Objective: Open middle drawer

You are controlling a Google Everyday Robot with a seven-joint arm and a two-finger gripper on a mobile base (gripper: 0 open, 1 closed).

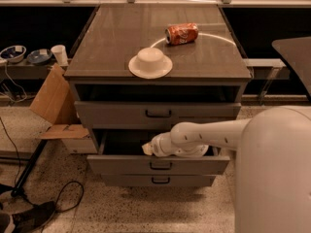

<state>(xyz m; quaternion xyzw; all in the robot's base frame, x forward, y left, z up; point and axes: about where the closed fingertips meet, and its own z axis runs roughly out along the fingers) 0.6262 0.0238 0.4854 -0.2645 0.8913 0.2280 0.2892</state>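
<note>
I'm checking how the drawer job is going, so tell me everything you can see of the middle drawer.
The middle drawer is grey, metal-looking, with a flat front panel and a small black loop handle at its centre. It stands pulled out of the cabinet, level, its dark inside showing. The robot's white arm reaches in from the right, with the gripper inside the opening, above the handle. Whether it touches the drawer cannot be told.

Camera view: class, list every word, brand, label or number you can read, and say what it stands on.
No text can be read.
Soda can, on its side on the cabinet top: red and white print, too blurred to read.
End effector, over the open middle drawer: no lettering visible.
White bowl and paper cup: plain.
</note>
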